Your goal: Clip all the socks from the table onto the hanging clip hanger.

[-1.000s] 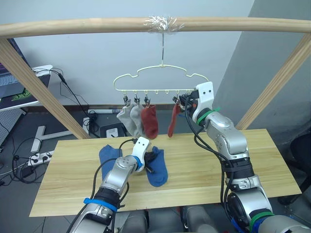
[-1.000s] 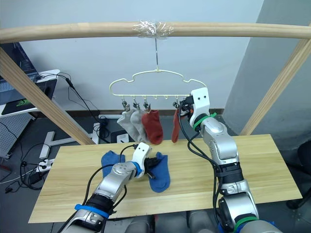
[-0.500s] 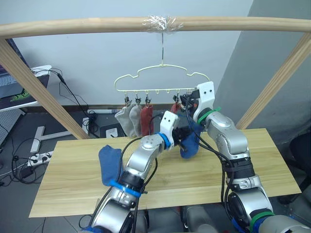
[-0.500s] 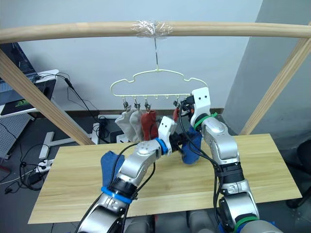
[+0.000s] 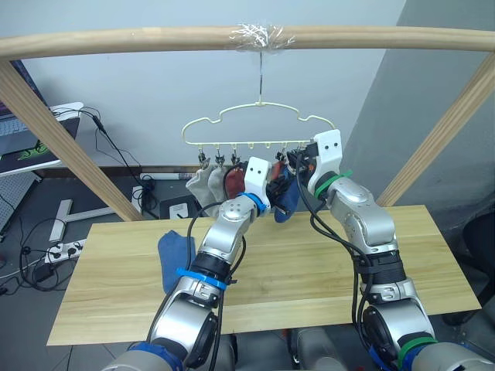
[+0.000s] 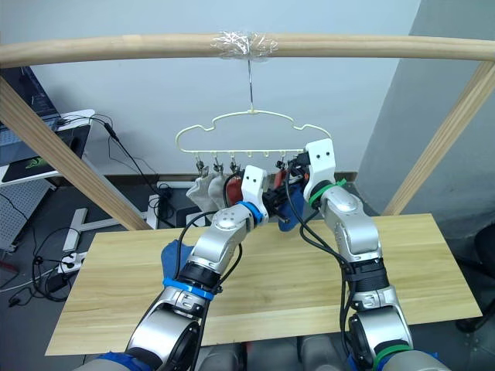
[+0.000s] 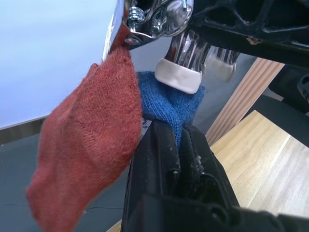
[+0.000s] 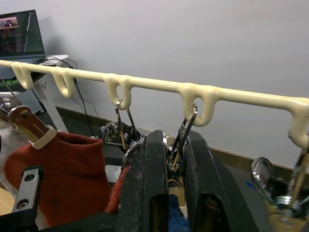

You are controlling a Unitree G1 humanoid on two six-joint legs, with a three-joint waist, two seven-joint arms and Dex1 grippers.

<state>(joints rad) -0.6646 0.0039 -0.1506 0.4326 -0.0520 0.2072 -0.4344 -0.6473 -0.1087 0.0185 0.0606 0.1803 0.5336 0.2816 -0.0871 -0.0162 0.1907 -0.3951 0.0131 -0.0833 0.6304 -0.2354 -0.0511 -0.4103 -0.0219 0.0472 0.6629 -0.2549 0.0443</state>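
moved: your left claw (image 5: 272,188) has lifted the blue sock (image 5: 285,202) off the surface (image 5: 309,263) up under the clip hanger (image 5: 259,127) | left claw: clamped on that sock | right claw (image 8: 169,159): narrow, squeezing a clip (image 8: 186,126) | other blue sock (image 5: 174,253): lying on the surface

I am holding both arms up front: my left gripper (image 5: 272,191) is pinching its fingers closed, my right gripper (image 5: 298,165) is squeezing its 2 fingers together.
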